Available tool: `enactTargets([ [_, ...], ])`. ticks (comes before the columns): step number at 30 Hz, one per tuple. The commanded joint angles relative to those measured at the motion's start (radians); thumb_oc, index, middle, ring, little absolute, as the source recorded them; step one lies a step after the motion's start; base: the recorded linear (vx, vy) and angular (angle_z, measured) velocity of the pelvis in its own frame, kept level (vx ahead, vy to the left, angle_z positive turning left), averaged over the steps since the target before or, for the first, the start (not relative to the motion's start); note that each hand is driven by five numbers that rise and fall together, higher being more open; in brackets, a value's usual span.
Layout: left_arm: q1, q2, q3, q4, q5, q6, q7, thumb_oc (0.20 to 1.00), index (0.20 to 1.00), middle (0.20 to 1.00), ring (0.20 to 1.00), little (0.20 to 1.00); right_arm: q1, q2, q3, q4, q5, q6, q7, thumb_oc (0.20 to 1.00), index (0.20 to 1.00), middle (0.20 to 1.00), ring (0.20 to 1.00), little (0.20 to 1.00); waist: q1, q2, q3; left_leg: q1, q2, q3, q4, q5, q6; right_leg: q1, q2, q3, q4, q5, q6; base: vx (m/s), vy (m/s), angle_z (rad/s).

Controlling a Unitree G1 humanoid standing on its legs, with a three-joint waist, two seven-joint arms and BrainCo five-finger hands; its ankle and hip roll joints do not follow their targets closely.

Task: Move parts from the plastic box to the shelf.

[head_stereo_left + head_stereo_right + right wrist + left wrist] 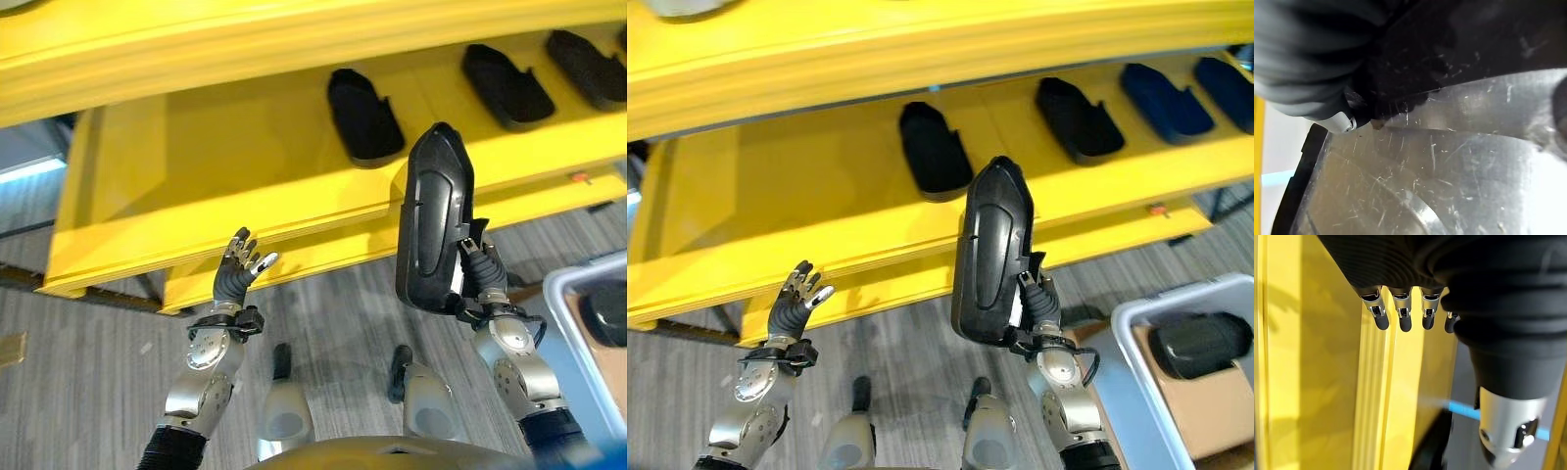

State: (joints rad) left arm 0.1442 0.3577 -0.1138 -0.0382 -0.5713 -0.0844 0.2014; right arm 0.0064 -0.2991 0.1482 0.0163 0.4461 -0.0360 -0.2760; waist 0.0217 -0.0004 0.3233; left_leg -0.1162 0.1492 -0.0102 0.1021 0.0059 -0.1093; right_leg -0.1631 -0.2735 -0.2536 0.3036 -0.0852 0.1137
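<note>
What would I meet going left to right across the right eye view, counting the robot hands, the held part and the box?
Left robot hand, raised with relaxed fingers → long black plastic part held upright → right robot hand gripping its lower edge → pale plastic box with another black part inside.

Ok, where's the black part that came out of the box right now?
The black part is held upright in the right robot hand, raised in front of the yellow shelf, just below the nearest part already on the shelf.
</note>
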Motion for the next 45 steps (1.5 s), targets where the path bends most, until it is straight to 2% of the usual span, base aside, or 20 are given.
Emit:
enactTargets([
  [1, 0.028, 0.017, 0.039, -0.097, -0.01, -0.05, -0.006, 1.0, 1.0, 1.0, 1.0, 1.0, -0.062, -0.01, -0.005, -0.08, -0.032, -0.06, 0.014, 0.2, 0.2, 0.2, 0.2, 0.2, -0.013, -0.015, -0.03, 0.003, 0.03, -0.012, 0.0, -0.028, 0.025, 0.058, 0.016, -0.006, 0.005, -0.044, 0.01, 0.04, 0.158, 0.29],
  [3, 0.026, 0.021, 0.04, -0.097, -0.008, -0.05, -0.003, 1.0, 1.0, 1.0, 1.0, 1.0, -0.073, -0.01, -0.001, -0.078, -0.039, -0.059, 0.014, 0.2, 0.2, 0.2, 0.2, 0.2, -0.006, -0.018, -0.028, -0.01, 0.013, -0.016, 0.014, -0.035, 0.028, 0.071, 0.006, -0.014, -0.014, -0.036, 0.015, 0.04, 0.1, 0.14],
  [5, 0.019, 0.028, 0.044, -0.097, -0.011, -0.053, 0.005, 1.0, 1.0, 1.0, 1.0, 1.0, -0.124, -0.006, 0.014, -0.058, -0.061, -0.055, 0.007, 0.2, 0.2, 0.2, 0.2, 0.2, 0.019, -0.027, -0.029, -0.039, -0.013, -0.028, 0.04, -0.046, 0.032, 0.098, -0.016, -0.051, -0.052, -0.02, 0.024, 0.07, 0.147, 0.37],
  [10, 0.007, 0.039, 0.045, -0.095, -0.017, -0.055, 0.019, 1.0, 1.0, 1.0, 1.0, 1.0, -0.195, 0.001, 0.038, -0.017, -0.075, -0.048, -0.012, 0.2, 0.2, 0.2, 0.2, 0.2, 0.055, -0.04, -0.032, -0.063, -0.037, -0.053, 0.054, -0.051, 0.038, 0.128, -0.029, -0.092, -0.085, -0.009, 0.029, 0.04, 0.037, 0.32],
  [12, 0.005, 0.042, 0.048, -0.094, -0.021, -0.054, 0.025, 1.0, 1.0, 1.0, 1.0, 1.0, -0.236, 0.012, 0.058, 0.011, -0.061, -0.046, -0.018, 0.2, 0.2, 0.2, 0.2, 0.2, 0.078, -0.045, -0.033, -0.071, -0.049, -0.063, 0.061, -0.054, 0.041, 0.143, -0.035, -0.114, -0.096, -0.003, 0.032, 0.05, 0.024, 0.23],
  [15, 0.003, 0.058, 0.051, -0.093, -0.027, -0.051, 0.034, 1.0, 1.0, 1.0, 1.0, 1.0, -0.343, 0.032, 0.093, 0.094, -0.03, -0.032, -0.039, 0.2, 0.2, 0.2, 0.2, 0.2, 0.138, -0.053, -0.033, -0.091, -0.073, -0.088, 0.067, -0.058, 0.048, 0.172, -0.045, -0.159, -0.123, 0.009, 0.039, 0.05, 0.009, 0.24],
  [18, 0.003, 0.064, 0.047, -0.095, -0.037, -0.053, 0.036, 1.0, 1.0, 1.0, 1.0, 1.0, -0.388, 0.041, 0.111, 0.133, -0.031, -0.027, -0.048, 0.2, 0.2, 0.2, 0.2, 0.2, 0.159, -0.052, -0.032, -0.101, -0.083, -0.098, 0.072, -0.059, 0.052, 0.18, -0.047, -0.176, -0.127, 0.012, 0.039, 0.03, -0.006, 0.27],
  [19, -0.001, 0.074, 0.04, -0.098, -0.046, -0.056, 0.04, 1.0, 1.0, 1.0, 1.0, 1.0, -0.446, 0.055, 0.125, 0.188, -0.028, -0.022, -0.069, 0.2, 0.2, 0.2, 0.2, 0.2, 0.183, -0.049, -0.028, -0.115, -0.092, -0.112, 0.078, -0.06, 0.055, 0.182, -0.049, -0.188, -0.128, 0.011, 0.039, 0.02, -0.005, 0.31],
  [21, -0.001, 0.074, 0.04, -0.098, -0.046, -0.056, 0.04, 1.0, 1.0, 1.0, 1.0, 1.0, -0.446, 0.055, 0.125, 0.188, -0.028, -0.022, -0.069, 0.2, 0.2, 0.2, 0.2, 0.2, 0.183, -0.049, -0.027, -0.115, -0.092, -0.113, 0.078, -0.06, 0.055, 0.182, -0.049, -0.189, -0.128, 0.011, 0.039, 0.01, -0.003, 0.23],
  [25, -0.028, 0.093, 0.003, -0.105, -0.062, -0.058, 0.043, 1.0, 1.0, 1.0, 1.0, 1.0, -0.567, 0.085, 0.128, 0.306, 0.017, -0.029, -0.111, 0.2, 0.2, 0.2, 0.2, 0.2, 0.216, -0.033, 0.0, -0.154, -0.108, -0.138, 0.111, -0.063, 0.06, 0.159, -0.058, -0.202, -0.091, -0.001, 0.037, 0.0, -0.013, 0.17],
  [26, -0.032, 0.094, -0.005, -0.103, -0.067, -0.06, 0.043, 1.0, 1.0, 1.0, 1.0, 1.0, -0.59, 0.093, 0.124, 0.334, 0.03, -0.028, -0.119, 0.2, 0.2, 0.2, 0.2, 0.2, 0.222, -0.031, 0.006, -0.144, -0.102, -0.139, 0.116, -0.086, 0.055, 0.163, -0.054, -0.194, -0.077, -0.023, 0.042, 0.01, -0.04, 0.15],
  [32, -0.067, 0.115, -0.06, -0.108, -0.081, -0.064, 0.031, 1.0, 1.0, 1.0, 1.0, 1.0, -0.733, 0.068, 0.1, 0.413, 0.071, -0.041, -0.163, 0.2, 0.2, 0.2, 0.2, 0.2, 0.238, -0.009, 0.072, -0.197, -0.108, -0.136, 0.186, -0.103, 0.06, 0.115, -0.069, -0.191, -0.006, -0.038, 0.036, -0.04, 0.007, 0.06],
  [36, -0.099, 0.125, -0.097, -0.11, -0.092, -0.078, 0.041, 1.0, 1.0, 1.0, 1.0, 1.0, -0.853, 0.02, 0.077, 0.454, 0.062, -0.044, -0.202, 0.2, 0.2, 0.2, 0.2, 0.2, 0.24, 0.008, 0.126, -0.253, -0.111, -0.13, 0.253, -0.12, 0.064, 0.06, -0.083, -0.177, 0.065, -0.063, 0.027, -0.05, 0.018, -0.01],
  [45, -0.136, 0.134, -0.156, -0.128, -0.112, -0.091, 0.046, 1.0, 1.0, 1.0, 1.0, 1.0, -1.061, -0.094, 0.058, 0.561, 0.052, -0.049, -0.257, 0.2, 0.2, 0.2, 0.2, 0.2, 0.23, 0.041, 0.19, -0.369, -0.126, -0.122, 0.385, -0.163, 0.075, -0.055, -0.105, -0.132, 0.197, -0.119, 0.008, -0.04, 0.021, -0.01],
])
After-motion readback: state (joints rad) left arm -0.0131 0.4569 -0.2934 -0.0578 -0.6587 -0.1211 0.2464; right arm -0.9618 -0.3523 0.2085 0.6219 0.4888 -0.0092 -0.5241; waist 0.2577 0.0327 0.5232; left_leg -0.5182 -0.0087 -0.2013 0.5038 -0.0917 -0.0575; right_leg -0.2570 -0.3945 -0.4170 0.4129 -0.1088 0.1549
